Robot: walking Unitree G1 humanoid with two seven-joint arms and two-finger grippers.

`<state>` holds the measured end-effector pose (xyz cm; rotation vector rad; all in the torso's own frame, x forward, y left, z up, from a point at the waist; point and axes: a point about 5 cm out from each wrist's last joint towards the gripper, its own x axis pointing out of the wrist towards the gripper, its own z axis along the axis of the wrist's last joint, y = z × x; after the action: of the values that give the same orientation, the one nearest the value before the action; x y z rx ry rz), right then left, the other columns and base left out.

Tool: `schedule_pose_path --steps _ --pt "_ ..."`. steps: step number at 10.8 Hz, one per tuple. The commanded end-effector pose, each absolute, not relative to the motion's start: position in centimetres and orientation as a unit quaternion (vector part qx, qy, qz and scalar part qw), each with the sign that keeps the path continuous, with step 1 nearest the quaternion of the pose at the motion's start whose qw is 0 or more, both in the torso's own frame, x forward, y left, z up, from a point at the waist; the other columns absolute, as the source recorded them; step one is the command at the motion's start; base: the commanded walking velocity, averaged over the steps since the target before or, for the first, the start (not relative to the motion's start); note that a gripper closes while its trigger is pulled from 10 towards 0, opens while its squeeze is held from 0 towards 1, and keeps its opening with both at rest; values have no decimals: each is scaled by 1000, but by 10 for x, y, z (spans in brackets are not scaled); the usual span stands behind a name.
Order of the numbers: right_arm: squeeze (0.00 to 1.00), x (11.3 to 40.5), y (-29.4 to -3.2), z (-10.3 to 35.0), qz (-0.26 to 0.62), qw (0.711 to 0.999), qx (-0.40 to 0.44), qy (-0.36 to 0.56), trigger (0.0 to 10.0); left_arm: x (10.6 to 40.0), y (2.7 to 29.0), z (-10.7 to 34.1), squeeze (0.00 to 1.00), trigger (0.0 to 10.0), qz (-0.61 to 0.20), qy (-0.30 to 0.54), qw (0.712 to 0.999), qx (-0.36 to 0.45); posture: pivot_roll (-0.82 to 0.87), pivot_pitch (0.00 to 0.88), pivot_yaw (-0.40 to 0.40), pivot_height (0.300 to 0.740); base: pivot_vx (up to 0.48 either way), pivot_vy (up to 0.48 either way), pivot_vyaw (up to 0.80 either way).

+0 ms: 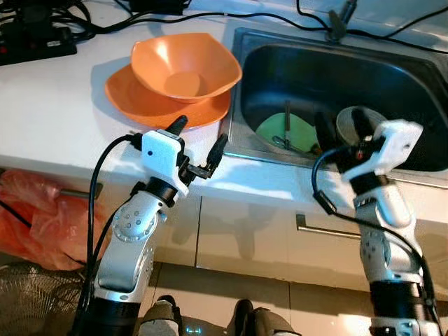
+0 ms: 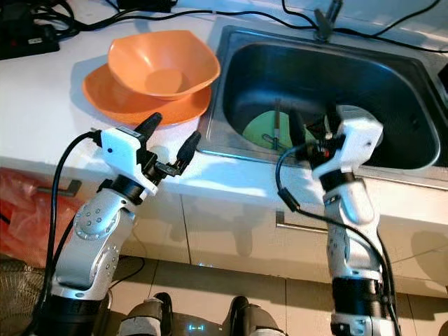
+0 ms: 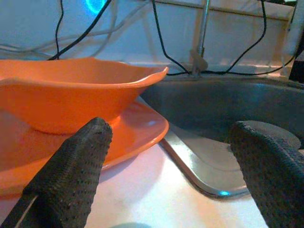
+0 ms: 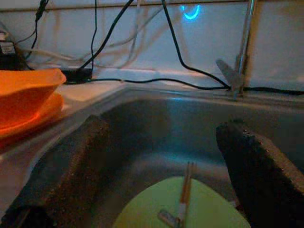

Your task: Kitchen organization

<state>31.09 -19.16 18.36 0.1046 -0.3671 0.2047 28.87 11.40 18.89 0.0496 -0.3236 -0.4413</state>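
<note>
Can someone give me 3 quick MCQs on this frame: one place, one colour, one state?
1. Where is the orange bowl?
A. in the sink
B. on the orange plate on the counter
C. on the floor

2. What colour is the plate in the sink?
A. light green
B. blue
C. orange

3. How are the left hand and its fingers?
A. shut on the bowl
B. open, holding nothing
C. shut on a cable

Answers:
1 B: the bowl rests on the orange plate, left of the sink.
2 A: the green plate lies on the basin floor with utensils on it.
3 B: the fingers are spread at the counter's front edge, nothing between them.
</note>
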Motion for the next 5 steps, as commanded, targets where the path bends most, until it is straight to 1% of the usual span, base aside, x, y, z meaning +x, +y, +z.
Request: schedule_pose_path --steps 1,3,5 --pt "0 309 -197 182 88 977 45 -189 10000 290 119 167 0 10000 -202 -110 973 28 146 208 -81 740 0 0 0" --pt "0 306 -200 177 82 978 43 -186 10000 288 116 165 0 10000 -195 -111 974 28 140 224 -87 740 0 0 0" --pt "0 307 -206 178 76 978 41 -189 10000 291 108 165 0 10000 -199 -118 972 37 132 229 -96 740 0 0 0"
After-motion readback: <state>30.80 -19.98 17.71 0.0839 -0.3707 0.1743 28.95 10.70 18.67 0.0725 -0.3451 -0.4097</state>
